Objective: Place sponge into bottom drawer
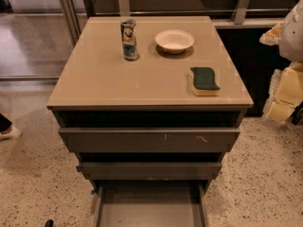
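The sponge (204,81), dark green on top with pale yellow foam below, lies flat on the cabinet top (109,79) near its front right corner. The bottom drawer (150,207) is pulled out at the foot of the cabinet, a shallow tray with a bare grey floor. My gripper (282,96) hangs at the right edge of the view, pale yellow under the white arm. It is to the right of the cabinet, apart from the sponge and holding nothing that I can see.
A white bowl (174,40) and a slim drink can (129,39) stand at the back of the cabinet top. The scratched upper drawer front (151,139) and middle drawer front (150,170) stick out slightly. A shoe (8,133) is at the left on the speckled floor.
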Robot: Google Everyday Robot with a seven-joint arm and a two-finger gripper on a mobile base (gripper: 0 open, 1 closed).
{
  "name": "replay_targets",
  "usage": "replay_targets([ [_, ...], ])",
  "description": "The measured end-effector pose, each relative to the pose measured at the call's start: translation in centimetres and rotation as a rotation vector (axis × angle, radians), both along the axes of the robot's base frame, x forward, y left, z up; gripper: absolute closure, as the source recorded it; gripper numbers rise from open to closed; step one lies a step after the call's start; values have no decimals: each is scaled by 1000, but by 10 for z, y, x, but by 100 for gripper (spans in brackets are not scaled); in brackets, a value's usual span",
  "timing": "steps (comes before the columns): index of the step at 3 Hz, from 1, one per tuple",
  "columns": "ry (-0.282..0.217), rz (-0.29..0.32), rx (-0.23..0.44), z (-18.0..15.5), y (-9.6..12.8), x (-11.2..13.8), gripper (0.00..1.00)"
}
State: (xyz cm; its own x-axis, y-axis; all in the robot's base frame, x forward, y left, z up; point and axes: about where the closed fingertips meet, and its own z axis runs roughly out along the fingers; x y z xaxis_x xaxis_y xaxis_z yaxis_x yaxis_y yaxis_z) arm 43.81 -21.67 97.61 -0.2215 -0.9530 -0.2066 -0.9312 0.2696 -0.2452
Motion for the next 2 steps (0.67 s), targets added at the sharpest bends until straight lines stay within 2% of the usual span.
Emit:
replay_targets([
  [1,0,0,0,0,0,0,0],
  [2,-27,-18,19,0,-4,10,0],
])
